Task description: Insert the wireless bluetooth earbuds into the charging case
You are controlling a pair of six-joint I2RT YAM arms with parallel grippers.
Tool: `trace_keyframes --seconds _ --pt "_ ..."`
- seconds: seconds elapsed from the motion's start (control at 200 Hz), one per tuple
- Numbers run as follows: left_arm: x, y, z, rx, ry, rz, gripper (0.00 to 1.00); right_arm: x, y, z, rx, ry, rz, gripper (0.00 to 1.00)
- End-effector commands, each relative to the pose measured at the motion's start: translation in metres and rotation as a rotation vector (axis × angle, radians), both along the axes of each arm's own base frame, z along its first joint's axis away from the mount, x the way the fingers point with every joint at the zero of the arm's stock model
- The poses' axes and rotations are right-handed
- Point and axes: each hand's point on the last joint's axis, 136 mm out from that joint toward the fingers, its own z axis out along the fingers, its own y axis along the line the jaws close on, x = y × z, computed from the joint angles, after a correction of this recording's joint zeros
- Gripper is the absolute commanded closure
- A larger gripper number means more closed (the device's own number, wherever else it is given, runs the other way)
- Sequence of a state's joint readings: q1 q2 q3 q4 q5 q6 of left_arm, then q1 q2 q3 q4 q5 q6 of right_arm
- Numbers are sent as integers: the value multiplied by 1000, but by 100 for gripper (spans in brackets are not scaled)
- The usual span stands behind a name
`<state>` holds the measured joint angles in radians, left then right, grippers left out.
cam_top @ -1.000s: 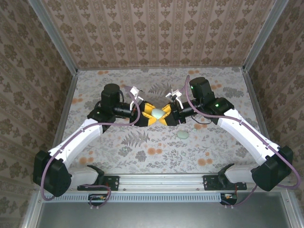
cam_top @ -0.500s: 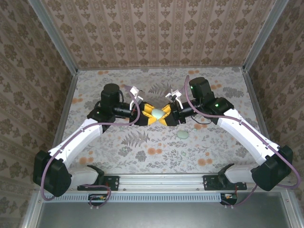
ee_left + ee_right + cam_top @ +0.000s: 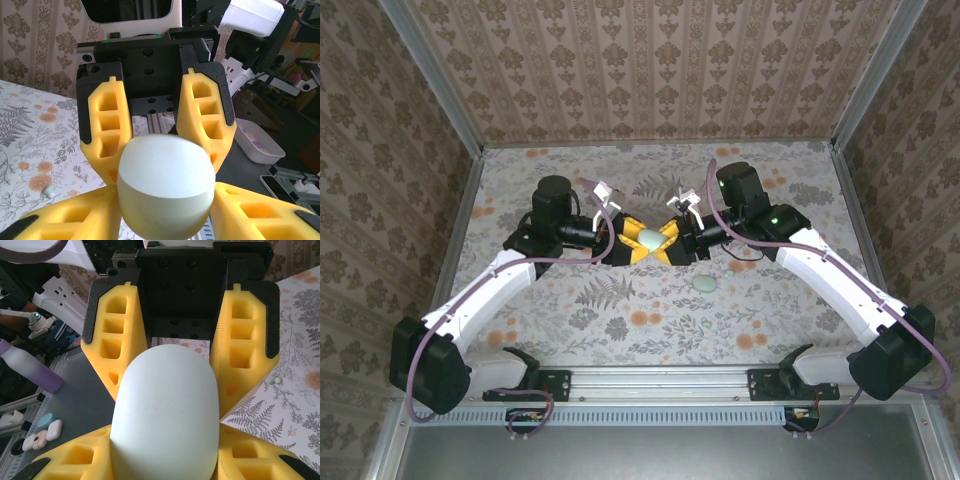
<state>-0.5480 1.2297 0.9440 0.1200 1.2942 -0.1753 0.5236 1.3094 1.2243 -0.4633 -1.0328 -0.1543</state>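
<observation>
**Two arms, one case – held in mid-air over the bench**

Standing here, I see the left gripper point(image 3: 633, 240) and the right gripper point(image 3: 667, 240) meeting nose to nose above the middle of the bench point(image 3: 570, 315). Their yellow fingers cross into an X seen from overhead. Caught in the middle of that X is the charging case point(image 3: 650, 238), a smooth pale mint pebble, lifted clear of the floral surface.

From the left wrist, that arm's own fingers point(image 3: 65, 220) sit at a narrow spread, framing both sides of the case. The other arm's pair comes in from the opposite end. The right wrist shows the case from its side: its fingers point(image 3: 70, 460) are narrow too and hug the case's flanks. So only the right pair looks clamped on it. The lid appears closed, with a faint seam running round the shell.

As for the earbuds, a tiny mint bit point(image 3: 48, 190) lies on the print, well apart from the case. The right wrist picks up a small pale bit point(image 3: 272, 380) on the print too. Whether it is the same piece I cannot tell.

A pale mint oval point(image 3: 703, 284) rests on the bench just nearside of the right arm's fingers – too small to identify.
</observation>
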Motion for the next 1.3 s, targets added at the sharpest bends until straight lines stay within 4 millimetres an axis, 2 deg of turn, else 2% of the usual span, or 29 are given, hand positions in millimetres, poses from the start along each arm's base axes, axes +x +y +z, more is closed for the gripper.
trace_keyframes --seconds 0.0,0.08,0.195,0.335,0.42,0.55,0.655,0.73,1.04,1.295 --pt "-5 -1 11 -40 -54 -32 50 -4 6 0 -4 1 30 76" --pt "-5 -1 11 -39 -50 -34 51 -4 6 0 -3 -2 30 76" --pt "-6 -2 9 -33 -45 -41 57 -3 6 2 1 -8 28 76" --pt "-5 -2 7 -28 -45 -44 73 -2 7 3 1 -6 27 76" --pt "-4 -1 8 -31 -61 -34 80 -1 7 0 -10 -3 21 71" --pt "-3 0 5 -29 -77 -15 82 2 6 2 -11 -11 3 58" --pt "-2 1 3 -27 -89 2 84 6 5 6 -5 -27 -29 42" --pt "-1 3 1 -24 -96 16 84 10 4 9 1 -41 -56 36" --pt "-6 8 -1 -29 -120 37 86 34 0 -6 -78 -50 -182 35" --pt "-7 9 -3 -27 -120 40 86 45 -5 -3 -89 -59 -243 35"
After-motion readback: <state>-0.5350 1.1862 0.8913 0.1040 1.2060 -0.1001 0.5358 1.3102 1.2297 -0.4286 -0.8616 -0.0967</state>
